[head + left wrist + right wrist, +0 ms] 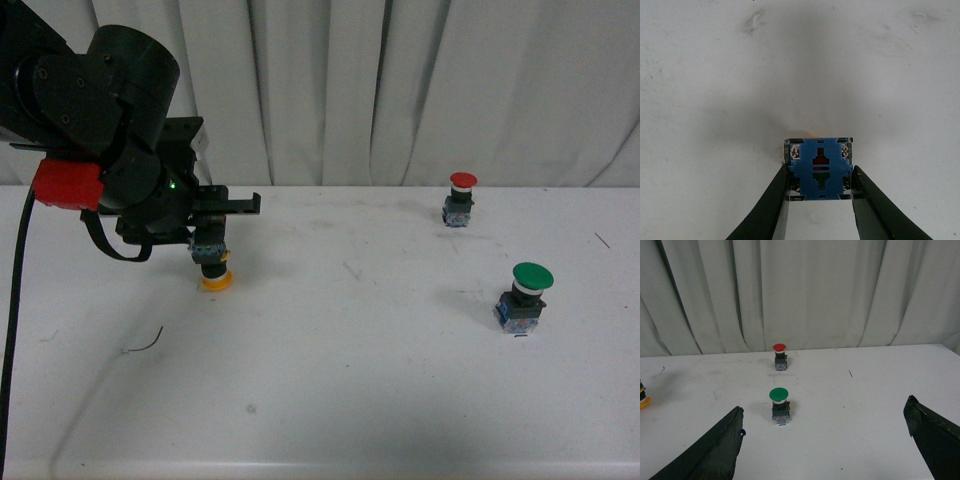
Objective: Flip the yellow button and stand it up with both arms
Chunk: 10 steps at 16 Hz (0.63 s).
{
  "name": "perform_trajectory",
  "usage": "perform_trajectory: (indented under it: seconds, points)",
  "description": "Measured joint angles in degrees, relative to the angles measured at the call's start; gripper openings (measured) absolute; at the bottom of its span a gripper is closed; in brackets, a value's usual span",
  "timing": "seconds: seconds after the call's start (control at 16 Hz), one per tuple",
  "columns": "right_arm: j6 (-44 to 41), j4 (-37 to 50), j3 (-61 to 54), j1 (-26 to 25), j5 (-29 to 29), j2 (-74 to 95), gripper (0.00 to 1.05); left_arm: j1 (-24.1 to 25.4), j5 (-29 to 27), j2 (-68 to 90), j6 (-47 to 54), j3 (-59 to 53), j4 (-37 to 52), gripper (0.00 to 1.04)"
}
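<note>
The yellow button [214, 272] is upside down at the left of the white table, its yellow cap on or just over the surface and its blue base up. My left gripper [209, 243] is shut on that base from above. In the left wrist view the blue contact block [818, 170] fills the gap between the two black fingers [771, 200], and only a sliver of yellow cap shows past it. My right gripper [825, 440] stands wide open over bare table, holding nothing. At the edge of the right wrist view the yellow button [643, 399] just shows.
A red-capped switch [460, 198] stands upright at the back right and a larger green-capped switch [526, 296] stands nearer on the right; both show as red-capped switch [779, 356] and green-capped switch [779, 404] in the right wrist view. A grey curtain [420, 90] hangs behind the table.
</note>
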Motion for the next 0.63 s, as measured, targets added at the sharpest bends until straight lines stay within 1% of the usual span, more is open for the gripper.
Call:
perform_trajectory:
  seconds: [0.19, 0.31, 0.44, 0.63]
  points:
    - [-0.02, 0.0, 0.0, 0.0, -0.02, 0.0, 0.98, -0.24, 3.91, -10.56, -1.03, -7.21, 6.01, 0.31]
    - [0.0, 0.0, 0.0, 0.0, 0.0, 0.0, 0.98, -0.63, 6.86, -21.0, -1.79, -15.32, 11.17, 0.31]
    - [0.0, 0.0, 0.0, 0.0, 0.0, 0.0, 0.98, -0.55, 8.68, -26.56, -2.43, -20.9, 13.42, 0.3]
    - [-0.02, 0.0, 0.0, 0.0, 0.0, 0.0, 0.98, 1.75, 13.29, -32.13, -5.31, -28.68, 16.72, 0.3]
